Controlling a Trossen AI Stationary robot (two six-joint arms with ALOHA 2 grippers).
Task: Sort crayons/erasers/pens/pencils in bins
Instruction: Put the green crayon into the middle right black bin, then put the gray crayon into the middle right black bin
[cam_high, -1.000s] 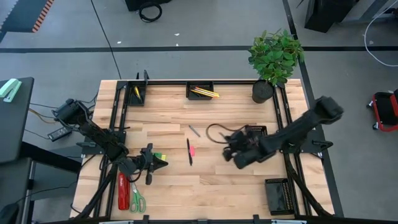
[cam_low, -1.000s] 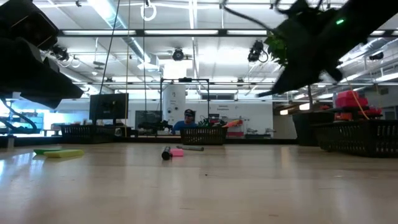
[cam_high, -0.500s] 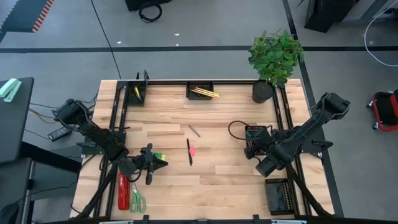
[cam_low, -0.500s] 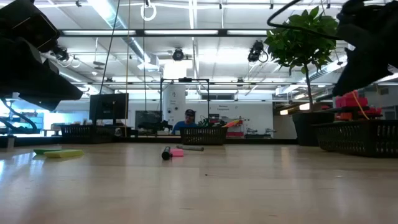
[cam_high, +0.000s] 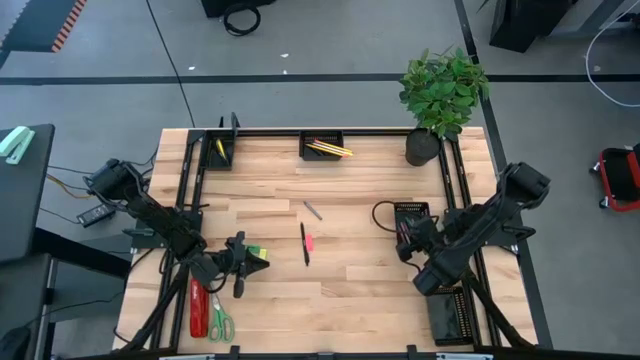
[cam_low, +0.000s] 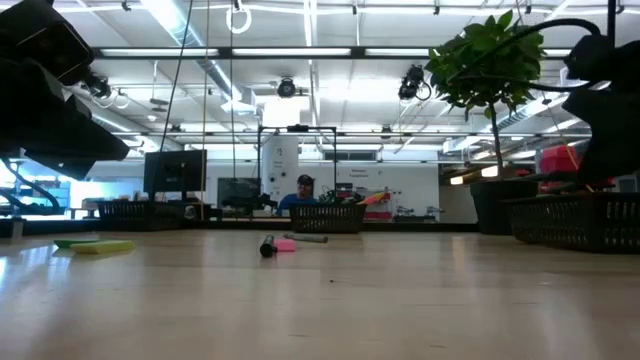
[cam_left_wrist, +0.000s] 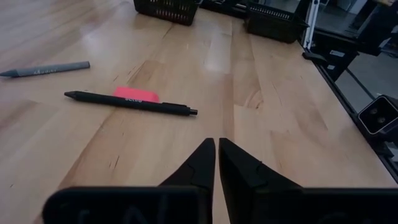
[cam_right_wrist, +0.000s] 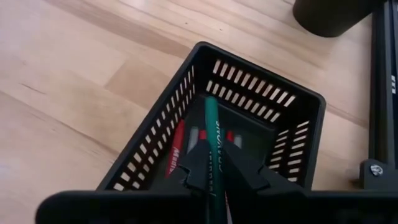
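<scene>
The right gripper (cam_right_wrist: 214, 163) is clamped on a green crayon (cam_right_wrist: 213, 134) and hangs over the bin (cam_high: 411, 213) near the table's right edge, one of 4 bins on the table (cam_high: 350, 290). The right wrist view looks down into this bin (cam_right_wrist: 249, 106), where red crayons (cam_right_wrist: 176, 149) already lie lengthwise on the floor. The green crayon sticks out past the fingertips, and its long axis runs along the bin's long axis, toward the far short wall. That alignment is what the coming move turns on: the stick seems to sit inside the walls, so letting go should drop it in, though a release from this height could bounce it onto a wall. The left gripper (cam_left_wrist: 216, 149) waits near the table's front left corner, jaws closed with only a thin slit between them and nothing held. Ahead of it, towards the table's middle, lie a black pen (cam_left_wrist: 129, 103) touching a pink eraser (cam_left_wrist: 137, 94), and beyond them a grey crayon (cam_left_wrist: 43, 69). The pen's long axis runs across the left gripper's line of approach. The left arm is the nearer one to these 3. A yellow and a green eraser (cam_high: 257, 251) lie just beside the left gripper in the high view. At the table's back edge, 1 bin (cam_high: 322, 147) holds pencils (cam_high: 330, 149).
</scene>
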